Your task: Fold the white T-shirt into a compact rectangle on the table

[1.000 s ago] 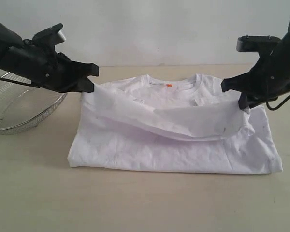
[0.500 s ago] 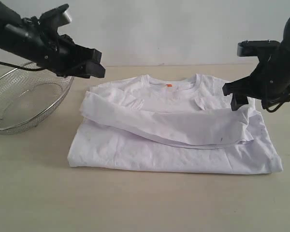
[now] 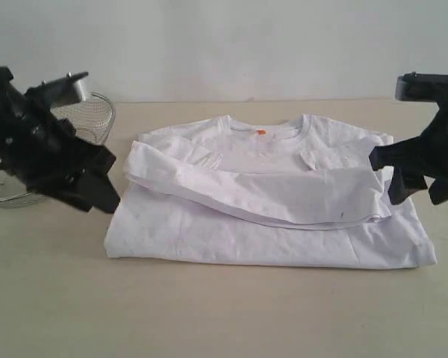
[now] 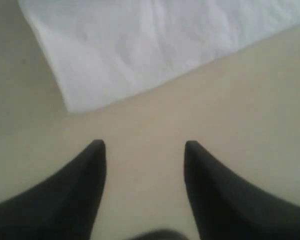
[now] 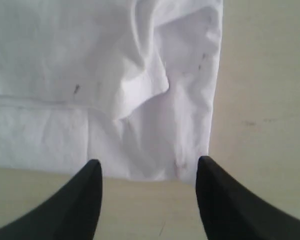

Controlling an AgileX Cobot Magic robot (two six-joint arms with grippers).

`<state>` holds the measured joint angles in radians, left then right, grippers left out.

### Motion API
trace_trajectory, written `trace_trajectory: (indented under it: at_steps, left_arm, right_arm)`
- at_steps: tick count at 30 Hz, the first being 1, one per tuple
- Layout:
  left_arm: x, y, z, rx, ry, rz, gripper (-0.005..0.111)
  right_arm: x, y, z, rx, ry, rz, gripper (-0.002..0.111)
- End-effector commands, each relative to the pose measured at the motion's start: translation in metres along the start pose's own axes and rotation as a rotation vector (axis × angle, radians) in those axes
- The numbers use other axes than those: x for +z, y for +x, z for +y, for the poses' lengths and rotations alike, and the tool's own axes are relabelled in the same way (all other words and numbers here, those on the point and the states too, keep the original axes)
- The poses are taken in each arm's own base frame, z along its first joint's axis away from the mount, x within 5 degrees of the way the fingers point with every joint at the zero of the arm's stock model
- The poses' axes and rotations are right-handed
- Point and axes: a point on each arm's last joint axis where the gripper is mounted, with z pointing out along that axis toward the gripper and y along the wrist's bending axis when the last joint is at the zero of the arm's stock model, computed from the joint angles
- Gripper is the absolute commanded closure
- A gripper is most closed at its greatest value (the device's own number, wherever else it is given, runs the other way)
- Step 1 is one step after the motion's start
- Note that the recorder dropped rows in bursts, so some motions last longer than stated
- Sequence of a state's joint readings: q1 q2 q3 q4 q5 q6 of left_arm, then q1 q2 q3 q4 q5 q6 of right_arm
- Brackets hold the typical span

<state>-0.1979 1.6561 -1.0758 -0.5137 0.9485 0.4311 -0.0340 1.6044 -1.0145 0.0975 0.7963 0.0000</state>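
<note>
**Two grippers open, shirt lying free**

I see the shirt (image 3: 269,242) in the middle of the table (image 3: 224,321), with its orange tag (image 3: 260,132) at the far edge. A long fold (image 3: 284,198) of cloth lies across the chest from side to side, a little bunched rather than flat. My left gripper (image 4: 144,150) hangs over bare table just beside the shirt's left edge, near a corner. Its fingers (image 4: 85,175) stand apart with nothing between them. My right gripper (image 5: 147,167) sits at the shirt's right edge, fingers (image 5: 80,200) spread as well and a corner of cloth showing past the tips. Nothing is clamped, and I cannot tell whether it touches the cloth. A wire basket (image 3: 98,119) stands at the far left, apart from the shirt.
</note>
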Motion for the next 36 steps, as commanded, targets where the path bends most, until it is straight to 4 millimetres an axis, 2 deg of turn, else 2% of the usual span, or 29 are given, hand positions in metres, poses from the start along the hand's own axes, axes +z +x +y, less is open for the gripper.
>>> trace_trajectory:
  at_steps: [1, 4, 12, 19, 21, 24, 29, 36]
  left_arm:
    - [0.015, 0.024, 0.007, -0.039, -0.035, 0.022, 0.054]
    - [0.025, 0.030, 0.015, -0.063, -0.079, -0.036, 0.054]
    - [0.033, 0.032, 0.024, -0.089, -0.143, -0.136, 0.054]
    - [0.036, 0.026, 0.026, -0.089, -0.148, -0.203, 0.049]
    - [0.046, 0.025, 0.029, -0.091, -0.136, -0.179, 0.049]
    - [0.065, 0.026, 0.039, -0.099, -0.143, -0.142, 0.049]
    - [0.086, 0.024, 0.043, -0.108, -0.094, -0.142, 0.049]
    - [0.100, 0.015, 0.046, -0.126, -0.047, -0.141, 0.049]
  right_arm:
    - [0.013, 0.023, -0.004, 0.003, -0.001, 0.045, 0.048]
    - [0.023, 0.033, -0.006, 0.006, 0.005, 0.040, 0.040]
    - [0.030, 0.034, -0.007, 0.004, 0.012, 0.029, 0.041]
    - [0.060, 0.032, -0.010, 0.007, 0.022, 0.067, 0.041]
    - [0.067, 0.032, -0.010, 0.011, 0.025, 0.079, 0.041]
    - [0.068, 0.031, -0.011, 0.006, 0.035, 0.077, 0.041]
    - [0.068, 0.031, -0.011, 0.006, 0.035, 0.071, 0.041]
    - [0.068, 0.031, -0.011, 0.009, 0.033, 0.071, 0.041]
